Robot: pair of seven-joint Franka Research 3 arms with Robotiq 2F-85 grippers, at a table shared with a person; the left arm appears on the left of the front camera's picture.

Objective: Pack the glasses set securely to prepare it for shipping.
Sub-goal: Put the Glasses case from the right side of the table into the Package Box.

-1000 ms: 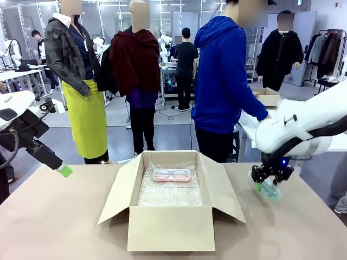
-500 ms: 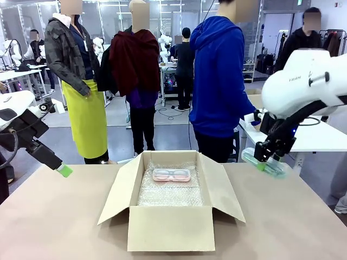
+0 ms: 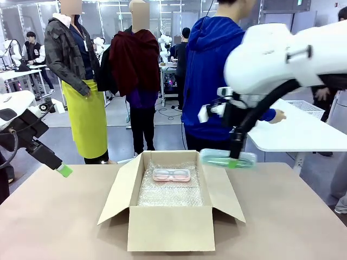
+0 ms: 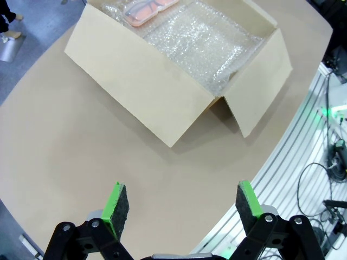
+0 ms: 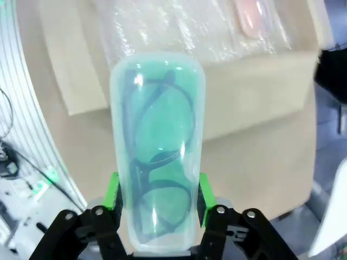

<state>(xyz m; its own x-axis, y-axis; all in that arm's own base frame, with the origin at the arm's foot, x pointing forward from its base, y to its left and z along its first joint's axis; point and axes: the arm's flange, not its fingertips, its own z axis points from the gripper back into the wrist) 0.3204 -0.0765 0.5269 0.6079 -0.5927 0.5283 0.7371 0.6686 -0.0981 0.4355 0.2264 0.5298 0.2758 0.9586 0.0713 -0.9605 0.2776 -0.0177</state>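
Right arm swung in from counter (image 3: pixel 54 216) edge; right jaws clamp mint case (image 3: pixel 227 158) above box (image 3: pixel 168 227) flap, left jaws open. Pink case (image 3: pixel 171 174) sits beyond in box: lower flat beside it.

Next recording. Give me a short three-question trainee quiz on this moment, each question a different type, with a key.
1. True or false: the pink case lies on the bubble wrap inside the cardboard box.
2. What is the right pincer shut on? A) the mint green case B) a box flap C) nothing
3. Fill in: the left pincer, off to one side of the box, stands ____ and empty.
Key: 1 true; 2 A; 3 open.
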